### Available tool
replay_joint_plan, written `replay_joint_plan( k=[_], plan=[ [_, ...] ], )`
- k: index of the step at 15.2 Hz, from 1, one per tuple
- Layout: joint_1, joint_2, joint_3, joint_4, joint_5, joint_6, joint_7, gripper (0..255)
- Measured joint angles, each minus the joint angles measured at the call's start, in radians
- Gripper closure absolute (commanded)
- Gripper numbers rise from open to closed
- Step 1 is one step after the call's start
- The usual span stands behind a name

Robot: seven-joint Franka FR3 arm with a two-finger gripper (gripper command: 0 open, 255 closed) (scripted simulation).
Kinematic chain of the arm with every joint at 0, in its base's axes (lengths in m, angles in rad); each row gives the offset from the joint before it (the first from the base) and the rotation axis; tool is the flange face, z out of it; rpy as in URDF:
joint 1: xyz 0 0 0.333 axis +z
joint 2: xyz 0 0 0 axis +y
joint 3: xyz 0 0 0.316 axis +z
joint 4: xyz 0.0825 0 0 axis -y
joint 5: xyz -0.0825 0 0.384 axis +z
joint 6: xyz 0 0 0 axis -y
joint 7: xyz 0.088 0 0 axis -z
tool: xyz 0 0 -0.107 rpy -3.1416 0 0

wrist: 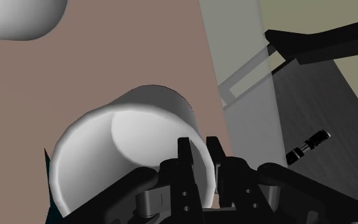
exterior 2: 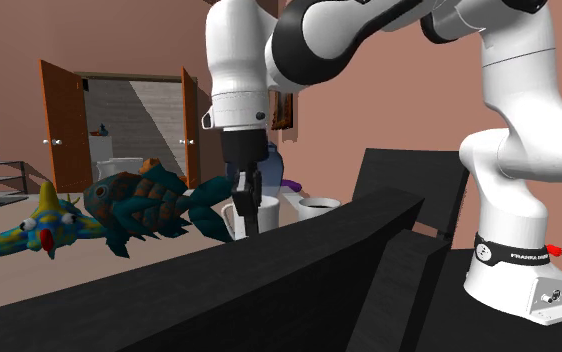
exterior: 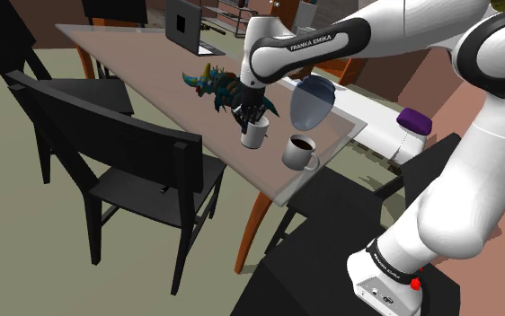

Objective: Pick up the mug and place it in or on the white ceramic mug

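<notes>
A plain white mug (exterior: 254, 136) stands on the glass table (exterior: 134, 63), near its corner. My gripper (exterior: 251, 118) comes down from above and is shut on the mug's rim. In the wrist view the two fingers (wrist: 184, 153) clasp the wall of the mug (wrist: 127, 137), one inside and one outside. A second, greyish white mug (exterior: 300, 153) with a dark filling stands just beside it, toward the table's corner; it also shows as a mug (wrist: 18, 16) beyond the gripper. In the second exterior view my gripper (exterior 2: 249, 208) holds the mug (exterior 2: 231, 220), next to the other mug (exterior 2: 317, 208).
A blue-green fish-like toy (exterior: 213, 86) lies close behind the held mug. A dark blue jug (exterior: 314, 101) stands beside the second mug. A laptop (exterior: 188, 25) sits further back. Black chairs (exterior: 125, 171) line the table's side.
</notes>
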Motion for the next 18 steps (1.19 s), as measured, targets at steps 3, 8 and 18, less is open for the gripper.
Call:
replay_joint_plan(
  k=[3, 8, 18],
  plan=[
    [0.000, -0.016, 0.001, 0.019, 0.003, -0.034, -0.002, 255],
    [-0.001, -0.035, 0.001, 0.063, 0.007, -0.097, -0.008, 255],
    [-0.001, -0.074, 0.002, 0.150, 0.013, -0.223, -0.015, 255]
  ],
)
